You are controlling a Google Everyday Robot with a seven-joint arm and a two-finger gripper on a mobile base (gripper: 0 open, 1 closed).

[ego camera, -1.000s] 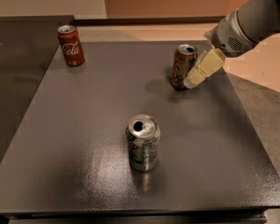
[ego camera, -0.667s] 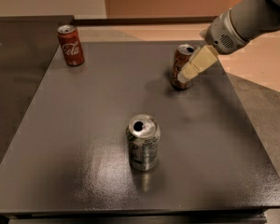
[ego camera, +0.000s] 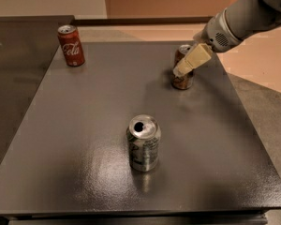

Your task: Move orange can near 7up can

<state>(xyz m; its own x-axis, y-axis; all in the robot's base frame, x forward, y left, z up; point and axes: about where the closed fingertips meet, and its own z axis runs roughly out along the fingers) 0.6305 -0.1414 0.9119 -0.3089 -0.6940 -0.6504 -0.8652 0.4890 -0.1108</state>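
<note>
The orange can [ego camera: 182, 81] stands upright at the back right of the dark table [ego camera: 75, 125]. My gripper [ego camera: 186, 63] comes in from the upper right and is at the can, its cream tip crossing the front of the can's upper body and hiding part of it. The 7up can [ego camera: 144, 142], silvery grey-green with a shiny open top, stands upright near the table's middle front, well apart from the orange can and the gripper.
A small red Coca-Cola can [ego camera: 71, 45] stands at the table's back left corner. The table's right edge [ego camera: 253, 125] runs close to the orange can. Beyond it lies tan and grey floor.
My gripper has moved left, from beside the orange can's right side to across its front. The cans have not moved.
</note>
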